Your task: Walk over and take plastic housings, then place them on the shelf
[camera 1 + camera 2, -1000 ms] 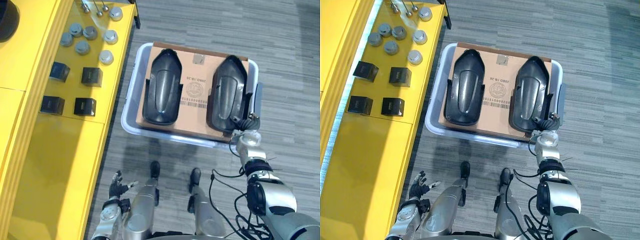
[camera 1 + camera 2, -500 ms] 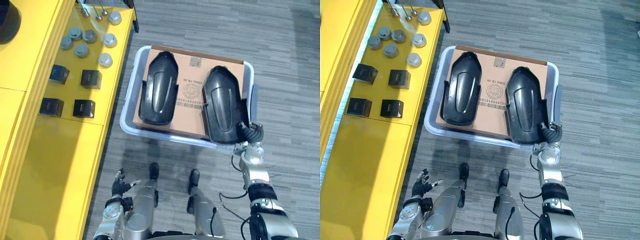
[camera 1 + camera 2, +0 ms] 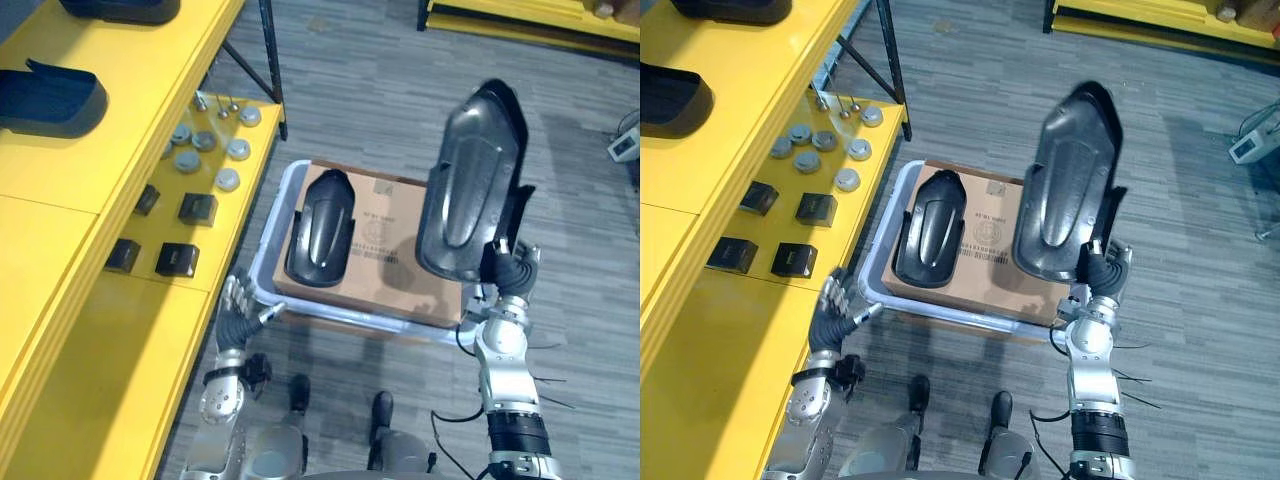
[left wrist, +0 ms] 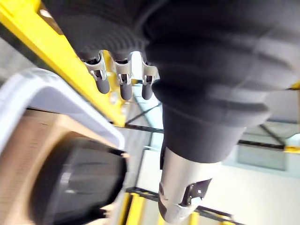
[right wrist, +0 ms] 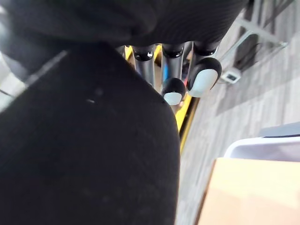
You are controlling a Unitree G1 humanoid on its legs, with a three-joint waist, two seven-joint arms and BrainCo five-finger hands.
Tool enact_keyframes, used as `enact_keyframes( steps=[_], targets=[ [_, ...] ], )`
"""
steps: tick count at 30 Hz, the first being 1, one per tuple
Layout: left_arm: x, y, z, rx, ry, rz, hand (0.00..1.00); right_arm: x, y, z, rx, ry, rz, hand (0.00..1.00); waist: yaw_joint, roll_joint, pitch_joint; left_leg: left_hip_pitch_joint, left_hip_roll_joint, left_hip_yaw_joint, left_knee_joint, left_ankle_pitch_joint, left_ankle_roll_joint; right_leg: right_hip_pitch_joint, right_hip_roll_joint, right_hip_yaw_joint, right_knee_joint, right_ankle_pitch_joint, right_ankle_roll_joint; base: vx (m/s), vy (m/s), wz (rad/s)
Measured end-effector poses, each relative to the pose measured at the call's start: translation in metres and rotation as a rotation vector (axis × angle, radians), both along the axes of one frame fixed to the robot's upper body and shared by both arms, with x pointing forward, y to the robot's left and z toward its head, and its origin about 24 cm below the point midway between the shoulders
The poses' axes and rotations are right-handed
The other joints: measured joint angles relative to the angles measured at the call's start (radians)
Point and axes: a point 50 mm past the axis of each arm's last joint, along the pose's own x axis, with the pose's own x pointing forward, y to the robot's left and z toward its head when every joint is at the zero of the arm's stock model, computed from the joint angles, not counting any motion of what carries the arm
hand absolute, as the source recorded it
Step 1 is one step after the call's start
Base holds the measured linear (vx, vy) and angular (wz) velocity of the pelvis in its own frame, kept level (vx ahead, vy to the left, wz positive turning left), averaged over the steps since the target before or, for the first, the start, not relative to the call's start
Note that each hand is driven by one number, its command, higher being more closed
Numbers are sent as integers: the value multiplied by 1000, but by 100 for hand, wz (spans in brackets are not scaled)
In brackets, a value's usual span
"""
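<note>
The right hand (image 3: 508, 270) has its fingers curled tight round the lower end of a black housing (image 3: 470, 185) and holds it upright in the air, above the right side of the bin (image 3: 268, 262). In the right wrist view the dark shell takes up most of the frame, with fingertips (image 5: 203, 78) showing past its edge.

A second housing (image 3: 318, 228) lies on the cardboard (image 3: 385, 265) that covers the bin, over on its left side, touched by neither hand.

The left hand (image 3: 236, 315) hangs just beside the bin's near left corner, next to the yellow shelf (image 3: 90, 330). Its fingers (image 4: 123, 82) are loose and nearly straight, with nothing in them.

On the shelf's lower level sit black blocks (image 3: 178, 258) and, farther back, a cluster of grey caps (image 3: 228, 180). On the upper level, well apart from the bin, another dark housing (image 3: 50, 95) lies on the yellow surface — and the edge of one more shows behind it.
</note>
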Motion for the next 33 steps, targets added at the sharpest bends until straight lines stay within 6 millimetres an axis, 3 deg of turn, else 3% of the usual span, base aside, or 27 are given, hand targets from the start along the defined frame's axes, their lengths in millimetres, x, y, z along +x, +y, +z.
enact_keyframes(
  steps=[4, 10, 24, 29, 33],
  targets=[
    [10, -20, 27, 43, -116, -17, 0, -1, 31, 15, -79, -64, 97, 100, -12, 0, -25, 20, 0, -1, -9, 0, 0, 17, 0, -3, -1, -2, 0, -6, -5, -1],
    [17, -48, 39, 87, -150, -83, 0, -6, 64, 25, -110, -110, 217, 100, -22, 3, -69, 42, 2, 11, -20, 2, 3, 22, 0, 13, 4, -2, 0, -40, -5, -8],
    [29, -47, 25, 155, -46, -64, 0, -9, 64, 18, -151, -77, 242, 100, -28, 2, -141, 52, 1, 20, -20, 2, 2, 30, 0, 22, -7, 2, -1, -2, -1, -1],
    [32, -83, 12, 226, 17, -249, 0, -23, 117, 15, -198, -89, 512, 100, -53, 3, -153, 54, 3, 25, -20, 2, 3, 31, 4, 32, -7, 2, -1, 0, -9, -3],
    [34, -77, 13, 218, 16, -232, 0, -20, 108, 15, -207, -93, 479, 100, -45, 4, -156, 61, 3, 24, -21, 2, 3, 32, 3, 36, -4, 2, -1, -18, -1, 1]
  ],
)
